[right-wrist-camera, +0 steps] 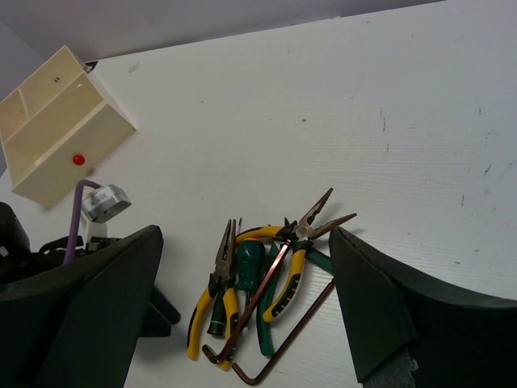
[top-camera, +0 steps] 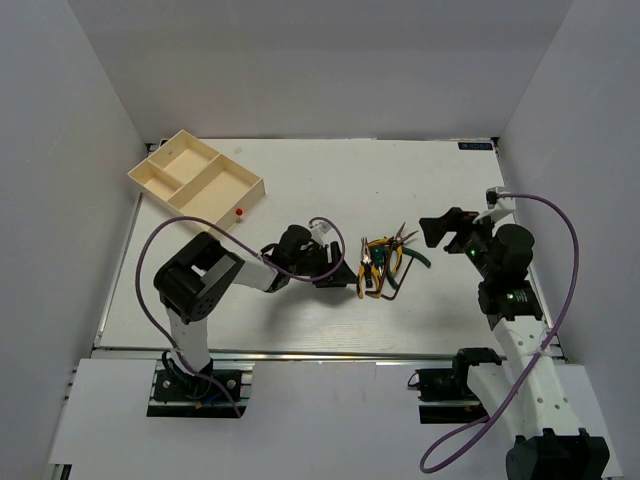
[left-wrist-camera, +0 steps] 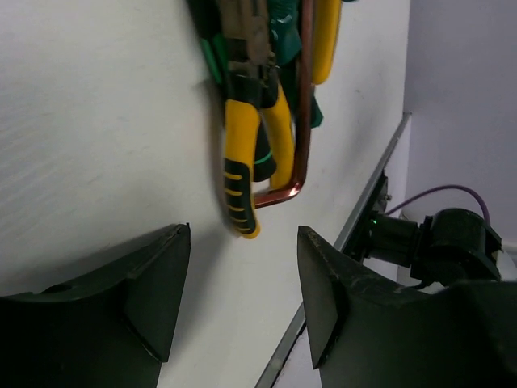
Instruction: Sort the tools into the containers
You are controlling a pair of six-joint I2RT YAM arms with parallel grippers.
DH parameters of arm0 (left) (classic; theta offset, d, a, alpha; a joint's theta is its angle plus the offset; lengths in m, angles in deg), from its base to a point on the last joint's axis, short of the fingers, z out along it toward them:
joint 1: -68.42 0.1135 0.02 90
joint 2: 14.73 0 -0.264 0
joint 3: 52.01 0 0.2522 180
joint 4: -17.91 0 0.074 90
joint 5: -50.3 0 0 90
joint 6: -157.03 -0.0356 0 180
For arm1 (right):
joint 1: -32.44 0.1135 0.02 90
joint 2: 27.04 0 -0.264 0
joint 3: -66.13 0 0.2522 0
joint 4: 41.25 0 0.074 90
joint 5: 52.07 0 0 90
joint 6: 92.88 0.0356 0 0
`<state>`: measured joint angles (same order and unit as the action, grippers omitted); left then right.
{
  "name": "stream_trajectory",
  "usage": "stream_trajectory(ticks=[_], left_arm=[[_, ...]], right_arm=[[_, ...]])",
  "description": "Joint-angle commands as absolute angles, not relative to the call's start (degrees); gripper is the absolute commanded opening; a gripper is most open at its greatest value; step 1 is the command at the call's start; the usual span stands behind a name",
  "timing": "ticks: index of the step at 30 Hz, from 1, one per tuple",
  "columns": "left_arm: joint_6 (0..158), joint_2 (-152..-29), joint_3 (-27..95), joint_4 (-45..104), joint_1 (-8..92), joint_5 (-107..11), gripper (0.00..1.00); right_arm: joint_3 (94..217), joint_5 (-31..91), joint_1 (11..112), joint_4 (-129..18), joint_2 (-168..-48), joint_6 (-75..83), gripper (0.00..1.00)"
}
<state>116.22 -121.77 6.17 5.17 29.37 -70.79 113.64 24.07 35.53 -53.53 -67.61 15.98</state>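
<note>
Pickup pending: I find the left pincer [left-wrist-camera: 242, 259] released at 9 o'clock of the tools [top-camera: 382, 265], right pincer [top-camera: 442, 228] released too. Next, I judge, clamp the yellow pliers [left-wrist-camera: 236, 153].

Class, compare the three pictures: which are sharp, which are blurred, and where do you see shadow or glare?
Top view: even, soft light with no glare, and the pliers small but sharp. Left wrist view: the pliers sit very close and look soft and blurred, with a faint shadow on the table along their left side. Right wrist view: the pliers are crisp and the table's scuffs show clearly.
</note>
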Motion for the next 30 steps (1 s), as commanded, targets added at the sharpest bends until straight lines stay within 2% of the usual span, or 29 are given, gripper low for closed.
stream_trajectory(ticks=[1, 7, 13, 17, 24, 26, 30], left_arm=[[118.9, -125.5, 6.7, -0.7, 27.1, -70.9, 0.66], [121.1, -130.3, 9.9, -2.7, 26.0, -69.2, 0.66], [121.0, -131.1, 12.6, 0.7, 26.0, -64.9, 0.59], [121.9, -133.0, 13.2, 1.3, 26.0, -64.8, 0.45], [120.8, -129.9, 13.2, 1.2, 26.0, -64.4, 0.04], [118.1, -128.6, 15.2, 3.1, 26.0, -64.0, 0.0], [114.1, -125.4, 18.6, 8.0, 26.0, -64.0, 0.0]], right_arm=[[113.1, 23.1, 35.5, -52.4, -66.6, 16.2, 0.89], [113.1, 22.6, 35.6, -52.6, -65.1, 16.2, 0.89], [112.5, 22.7, 35.7, -52.5, -63.9, 16.1, 0.89], [112.3, 22.6, 35.7, -52.6, -63.9, 16.2, 0.89], [112.6, 22.7, 35.7, -52.8, -63.8, 16.2, 0.89], [112.6, 22.7, 35.6, -52.8, -63.9, 16.4, 0.89], [112.9, 22.6, 35.8, -53.1, -63.9, 16.6, 0.89]])
